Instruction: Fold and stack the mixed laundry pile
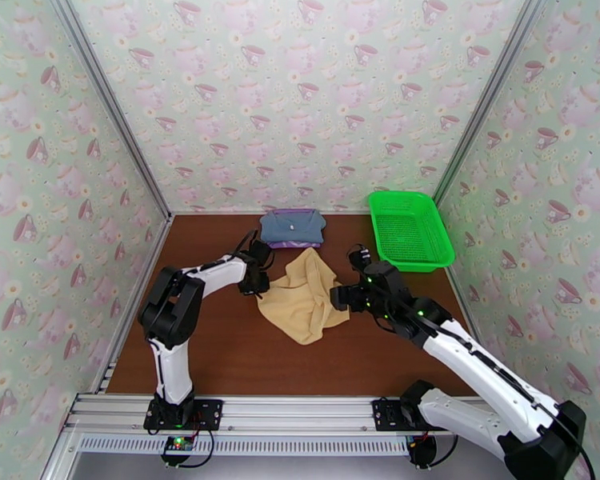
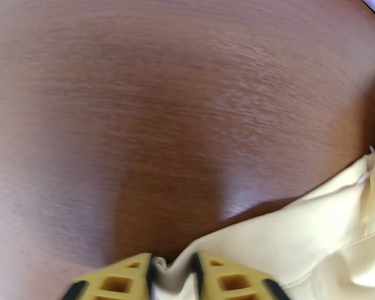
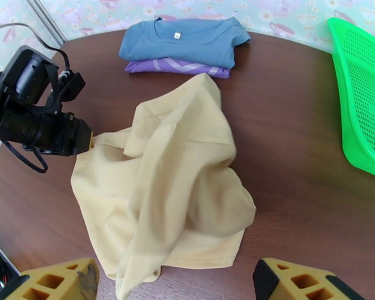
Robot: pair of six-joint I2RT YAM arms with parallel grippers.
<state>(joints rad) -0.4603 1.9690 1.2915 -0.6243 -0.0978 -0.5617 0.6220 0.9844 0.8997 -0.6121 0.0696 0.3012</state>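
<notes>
A crumpled tan-yellow garment (image 1: 304, 298) (image 3: 172, 186) lies mid-table. My left gripper (image 1: 256, 288) (image 2: 172, 273) is at the garment's left edge, shut on a fold of the tan cloth (image 2: 297, 246) pinched between its yellow fingers (image 2: 117, 281). My right gripper (image 1: 340, 296) (image 3: 175, 283) hovers open at the garment's right side, fingers (image 3: 62, 283) wide apart and holding nothing. At the back, a folded slate blue-grey garment (image 1: 292, 226) (image 3: 182, 38) rests on a folded lilac purple one (image 1: 288, 244) (image 3: 172, 67).
A bright green mesh basket (image 1: 408, 230) (image 3: 362, 96) stands at the back right, beside the folded stack. Patterned walls close in the brown table (image 1: 212, 346) on three sides. The left arm's wrist (image 3: 32, 121) sits low by the cloth's left corner.
</notes>
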